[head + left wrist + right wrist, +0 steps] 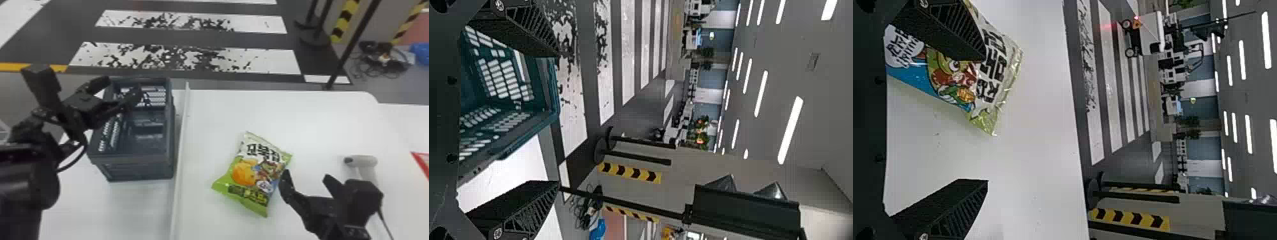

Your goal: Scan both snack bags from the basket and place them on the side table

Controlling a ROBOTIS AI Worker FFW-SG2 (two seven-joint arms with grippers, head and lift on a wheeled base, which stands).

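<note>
One green-and-white foil snack bag [252,172] lies outside the grey plastic basket [140,167], scan and placing likely pending; left black gripper [557,119] and right black gripper [306,176] gape empty.

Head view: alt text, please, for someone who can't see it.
A green snack bag lies on the white table, the open right gripper near its right edge. The open left gripper is at the dark basket; a handheld scanner is farther right.

Worn crosswalk [255,59]; yellow-black strip [345,19] near dark pole [353,42]; what look like tangled cables [381,65] near blue object [420,53].
</note>
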